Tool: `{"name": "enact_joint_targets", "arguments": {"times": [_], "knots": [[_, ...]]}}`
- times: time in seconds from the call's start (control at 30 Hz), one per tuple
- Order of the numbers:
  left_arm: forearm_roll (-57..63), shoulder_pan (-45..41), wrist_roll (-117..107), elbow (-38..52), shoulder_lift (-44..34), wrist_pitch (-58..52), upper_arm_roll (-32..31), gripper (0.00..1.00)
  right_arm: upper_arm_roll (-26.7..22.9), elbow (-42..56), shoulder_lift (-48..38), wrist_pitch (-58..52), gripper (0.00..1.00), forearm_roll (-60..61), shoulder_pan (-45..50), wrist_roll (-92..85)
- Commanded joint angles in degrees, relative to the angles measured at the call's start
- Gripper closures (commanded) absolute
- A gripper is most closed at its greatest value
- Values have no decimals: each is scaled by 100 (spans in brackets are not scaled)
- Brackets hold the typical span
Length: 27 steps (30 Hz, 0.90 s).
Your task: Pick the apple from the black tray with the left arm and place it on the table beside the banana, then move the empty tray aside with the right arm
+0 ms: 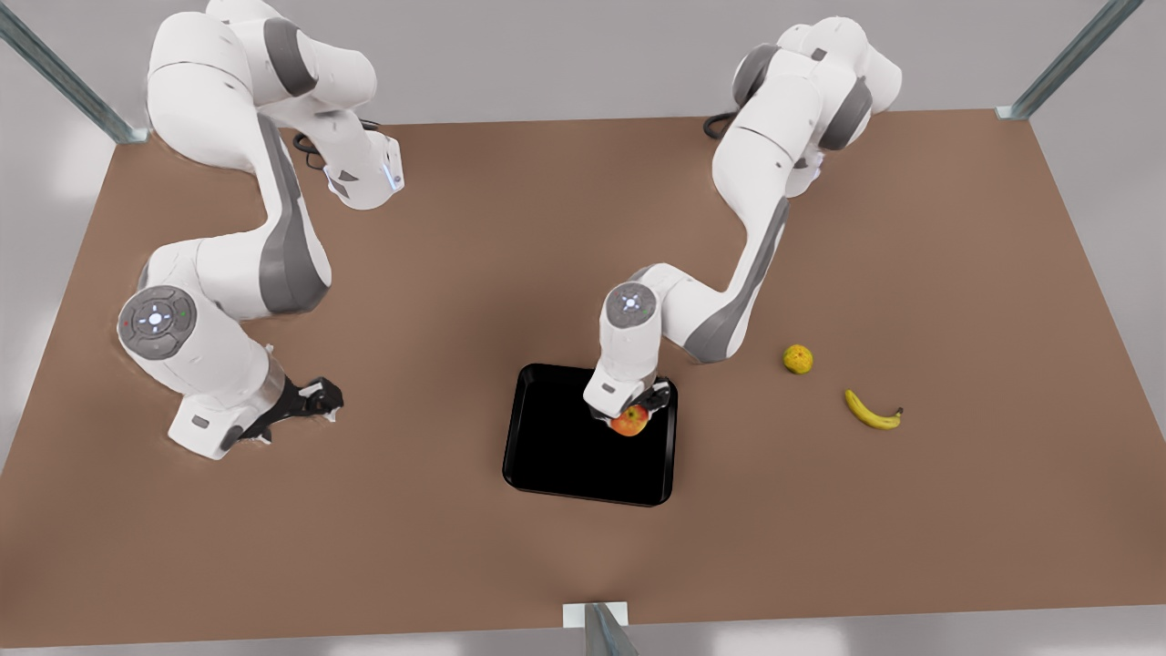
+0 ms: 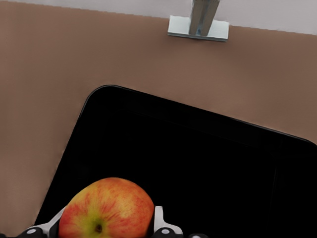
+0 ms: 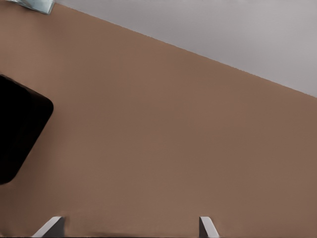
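Jaws clamped on either side of the apple (image 2: 106,208), the left gripper (image 1: 631,410) holds the fruit over the black tray (image 1: 556,446), near the tray's edge on the front view's right, apparently gripped for the carry out to the banana (image 1: 872,411). That banana lies well apart on the tabletop (image 1: 455,273), near a bumpy yellow fruit (image 1: 798,359). The right gripper (image 1: 319,401) waits over bare tabletop with jaws apart, presumably kept clear until the tray is empty.
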Motion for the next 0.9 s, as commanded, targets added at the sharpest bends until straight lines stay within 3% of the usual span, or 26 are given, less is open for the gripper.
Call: {"name": "enact_joint_targets", "arguments": {"times": [0.0,0.1,0.17,0.2,0.3,0.43,0.47,0.5,0.53,0.63,0.67,0.7,0.77,0.87], "knots": [[-424,321,2297,-801,-690,-499,9,22,-17,211,-45,-1303,0,-15,547,3160],[-460,1015,3870,-1593,-1288,-324,9,22,52,211,-106,-1356,0,20,908,4153],[-652,1752,5371,-1672,-1288,-218,9,22,439,211,-98,-1286,0,21,926,5178],[-873,2140,6286,-1681,-1244,-140,9,22,756,203,7,-1242,0,12,926,5911],[-873,2615,7176,-1804,-726,581,18,22,747,203,324,-812,4,557,970,6868],[-855,2730,7202,-1804,-154,1091,36,22,800,194,483,-11,0,407,1058,7308],[-846,2738,7202,-1804,-154,1100,44,20,791,194,518,24,4,609,1040,7380],[-846,2747,7176,-1804,-154,1109,62,6,782,194,570,296,7,908,1040,7485],[-838,2774,7176,-1795,-154,1144,71,0,782,194,623,410,4,864,1066,7731],[-829,2774,7009,-1795,-198,1127,97,0,791,194,799,761,2,469,1084,7793],[-838,2765,6720,-1751,-417,987,97,0,800,194,878,885,3,460,1084,7767],[-917,2774,6614,-1532,-1138,144,106,0,817,194,975,911,6,451,1093,7696],[-1796,2844,5323,-11,-1270,-2695,220,0,817,185,1080,1078,4,442,1163,7661],[-1813,3239,5822,-282,-2324,-3101,229,0,817,97,1344,1070,7,91,1207,7511]]}}
